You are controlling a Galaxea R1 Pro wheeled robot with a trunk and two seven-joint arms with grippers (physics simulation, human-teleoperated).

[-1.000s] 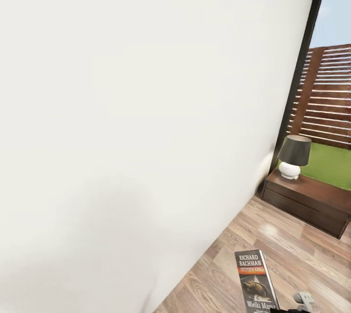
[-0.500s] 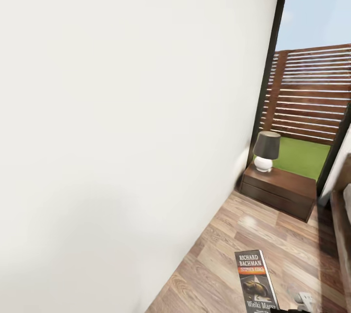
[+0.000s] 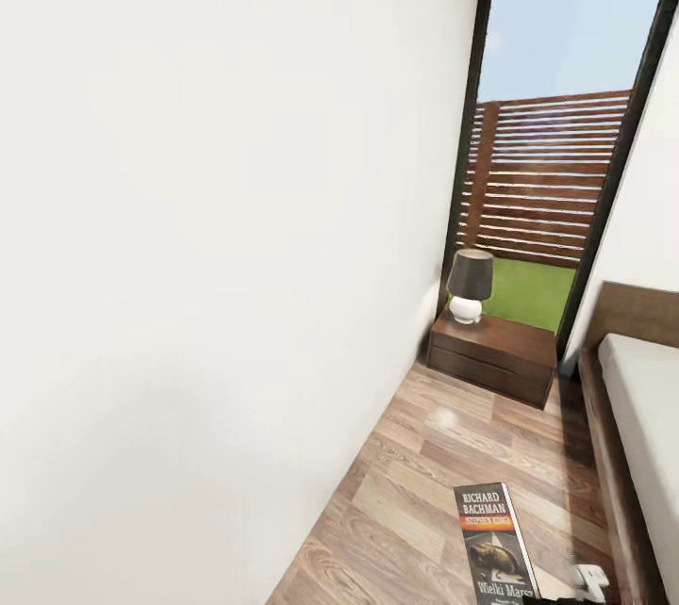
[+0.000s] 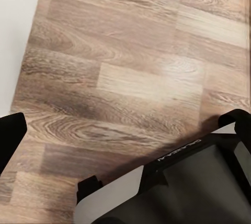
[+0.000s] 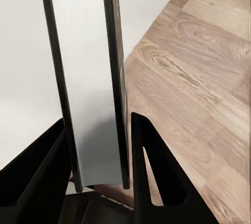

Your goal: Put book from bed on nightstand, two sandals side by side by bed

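White wall (image 3: 217, 237) fills the frame's left. At lower centre, the book (image 3: 494, 544) stands clamped between the right gripper (image 5: 99, 145) fingers. Nightstand (image 3: 492, 355) with lamp (image 3: 469, 285) sits mid-right, bed (image 3: 641, 416) at right edge. Left gripper (image 4: 125, 156) fingers spread apart.

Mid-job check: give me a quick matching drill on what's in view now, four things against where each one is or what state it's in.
Things:
1. dark paperback book with the orange band
2. black-shaded lamp with a white base
3. dark brown two-drawer nightstand
4. light grey mattress

Places or states:
A. on the wood-framed bed at the right
B. standing on the nightstand
C. held between the right gripper's fingers
D. on the floor below the window

Pairs: 1-C, 2-B, 3-D, 4-A
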